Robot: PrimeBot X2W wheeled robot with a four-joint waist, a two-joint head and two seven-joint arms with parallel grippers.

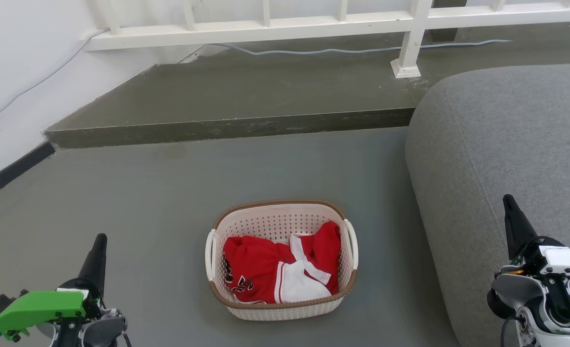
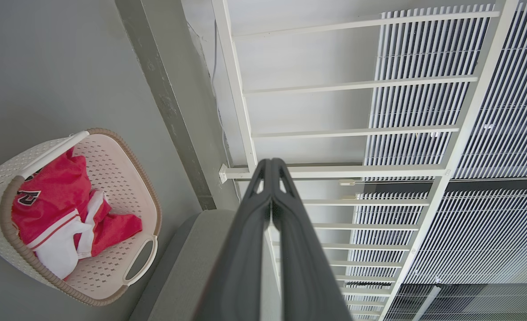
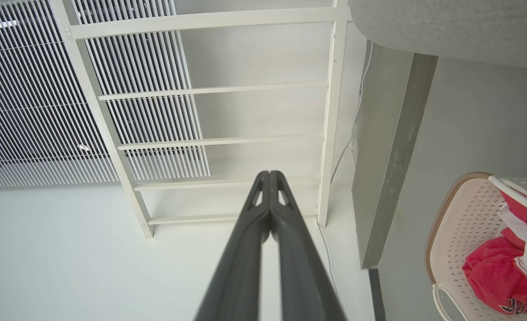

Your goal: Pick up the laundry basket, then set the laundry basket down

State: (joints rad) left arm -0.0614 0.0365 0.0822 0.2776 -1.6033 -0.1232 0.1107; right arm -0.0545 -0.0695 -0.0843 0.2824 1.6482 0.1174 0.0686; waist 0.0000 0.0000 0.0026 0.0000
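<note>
between the left end effector (image 1: 100, 241) and the right end effector (image 1: 508, 201), well apart from both, the laundry basket (image 1: 275, 225) sits on the floor (image 1: 145, 193). both end effectors have their fingers pressed together and hold nothing. the basket looks light and stiff, with thin plastic walls full of holes. soft red and white clothes (image 1: 261, 270) lie inside. the white side handles (image 1: 354, 243) look best to grab, one for each end effector.

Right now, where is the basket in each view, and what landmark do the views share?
Head view: basket low centre.
Left wrist view: basket at the left edge, lower half.
Right wrist view: basket in the lower right corner, cut off by the edge.
Shared landmark: the white railing.
</note>
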